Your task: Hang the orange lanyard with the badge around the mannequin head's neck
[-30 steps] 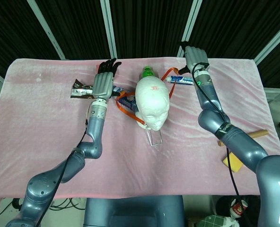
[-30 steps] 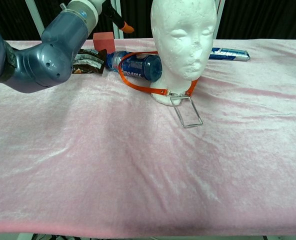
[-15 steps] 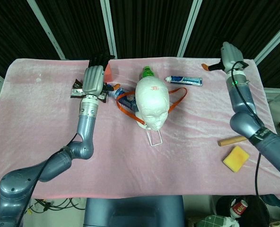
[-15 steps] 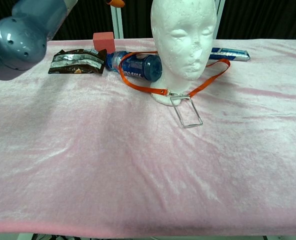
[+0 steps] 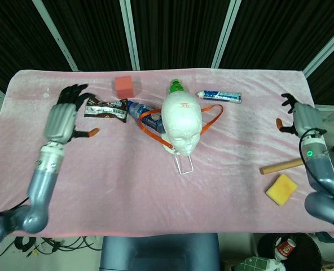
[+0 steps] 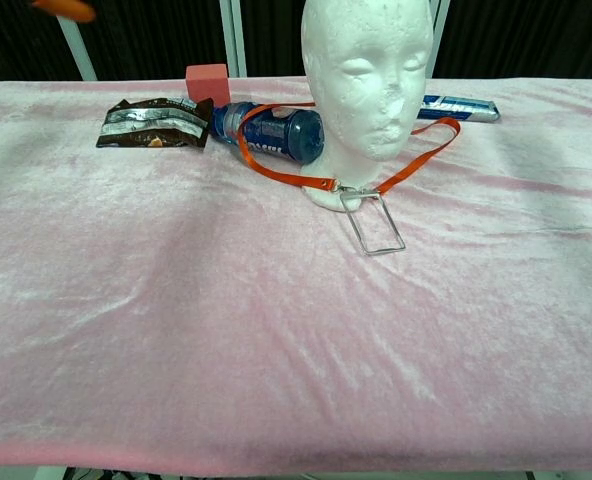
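Note:
The white mannequin head (image 5: 181, 121) (image 6: 367, 75) stands upright at the table's middle. The orange lanyard (image 5: 212, 116) (image 6: 421, 155) loops around its neck, its strap trailing over the blue bottle (image 6: 271, 131) on one side and onto the cloth on the other. The clear badge (image 5: 184, 163) (image 6: 375, 225) lies flat in front of the base. My left hand (image 5: 62, 116) hovers at the table's left, fingers apart, holding nothing. My right hand (image 5: 300, 119) is at the far right edge, fingers spread and empty. Only an orange fingertip shows at the chest view's top left.
A snack packet (image 5: 105, 109) (image 6: 154, 122), a red block (image 5: 124, 86) (image 6: 207, 82), a green-capped bottle (image 5: 176, 86) and a toothpaste tube (image 5: 219, 96) (image 6: 459, 107) lie behind the head. A wooden stick (image 5: 282, 165) and a yellow sponge (image 5: 281, 189) lie at the right.
Both arms have drawn away from the head, the left hand out to the left side, the right hand out and down to the right edge. The lanyard rests as it did half a second ago.

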{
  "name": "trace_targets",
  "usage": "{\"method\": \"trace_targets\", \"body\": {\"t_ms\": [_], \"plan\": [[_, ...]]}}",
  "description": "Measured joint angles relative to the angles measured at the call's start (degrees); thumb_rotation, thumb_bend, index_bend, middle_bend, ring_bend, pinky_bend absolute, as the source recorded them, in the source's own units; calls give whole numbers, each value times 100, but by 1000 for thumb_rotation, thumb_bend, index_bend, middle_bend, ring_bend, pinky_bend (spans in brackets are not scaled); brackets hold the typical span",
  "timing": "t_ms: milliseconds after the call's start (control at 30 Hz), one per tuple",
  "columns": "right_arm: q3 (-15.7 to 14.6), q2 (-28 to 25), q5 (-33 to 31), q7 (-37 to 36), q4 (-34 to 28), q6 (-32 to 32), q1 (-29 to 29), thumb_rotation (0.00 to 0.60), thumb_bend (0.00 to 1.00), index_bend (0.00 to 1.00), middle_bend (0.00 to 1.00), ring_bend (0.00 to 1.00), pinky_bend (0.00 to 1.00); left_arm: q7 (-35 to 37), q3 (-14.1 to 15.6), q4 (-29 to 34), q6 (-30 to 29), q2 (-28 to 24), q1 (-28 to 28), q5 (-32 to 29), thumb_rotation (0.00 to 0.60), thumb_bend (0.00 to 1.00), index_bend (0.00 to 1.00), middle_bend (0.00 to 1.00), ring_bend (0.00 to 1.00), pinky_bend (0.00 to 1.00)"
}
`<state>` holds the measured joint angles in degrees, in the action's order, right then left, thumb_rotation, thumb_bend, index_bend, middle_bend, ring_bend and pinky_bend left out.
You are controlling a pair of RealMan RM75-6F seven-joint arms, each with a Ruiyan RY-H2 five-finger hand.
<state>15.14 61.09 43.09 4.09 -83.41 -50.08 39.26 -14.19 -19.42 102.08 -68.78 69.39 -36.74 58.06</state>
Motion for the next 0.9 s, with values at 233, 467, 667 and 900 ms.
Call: {"method": "trace_targets", "body": {"t_ms": [233,467,667,900], "plan": [[-580,96,979,274,-931,-1182,-721,600,660,338,625,653,593,30,1077,748,-552,-963,1240,603,600,74,240,92,0,0],[-1173,297,1560,944,-1637,-1372,-994,600,739,335,668,699,650,416,1730,407,-1118,-983,1973,1397,600,76,240,92,0,0],[-1345,760,1520,1547,-1839,-1164,-909,600,771,282,668,703,651,997,1951,-34,-1461,-685,2332,1848,600,76,240,92,0,0],[-1243,1345,1324,1922,-1818,-1000,-668,600,810,229,680,716,657,1478,2050,-562,-1535,-309,2550,2044,600,81,240,92,0,0]]}}
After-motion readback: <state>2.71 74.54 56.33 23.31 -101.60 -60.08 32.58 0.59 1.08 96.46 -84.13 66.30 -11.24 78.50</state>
